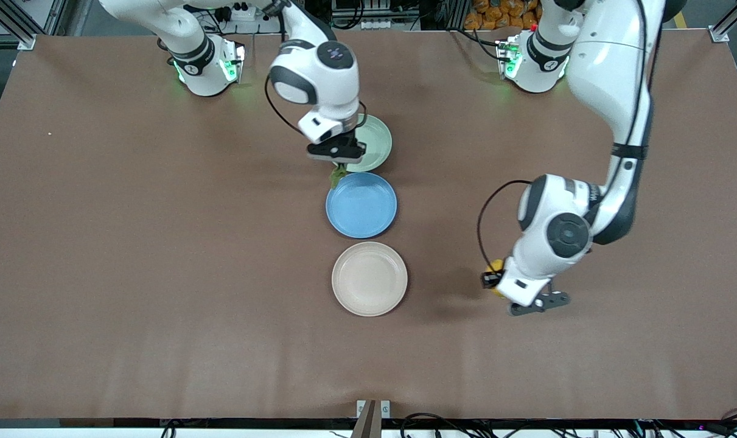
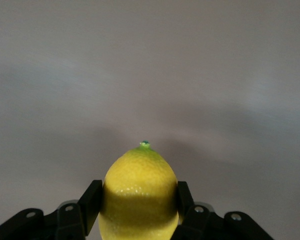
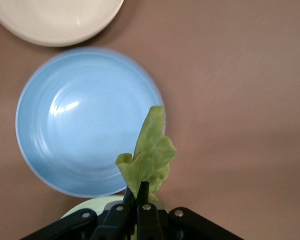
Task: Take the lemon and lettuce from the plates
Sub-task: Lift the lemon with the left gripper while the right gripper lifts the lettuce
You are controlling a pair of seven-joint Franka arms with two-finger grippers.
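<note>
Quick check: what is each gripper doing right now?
Left gripper: jaws closed on the lemon, over bare table.
Right gripper: jaws closed on the lettuce, over the blue plate's rim.

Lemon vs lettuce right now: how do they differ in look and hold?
The lemon is a smooth yellow oval; the lettuce is a thin, wrinkly green leaf. The left gripper clamps the lemon across its body over bare table; the right gripper pinches the lettuce at its stem end, over the edge between the mint plate and the blue plate. Both are off their plates.
</note>
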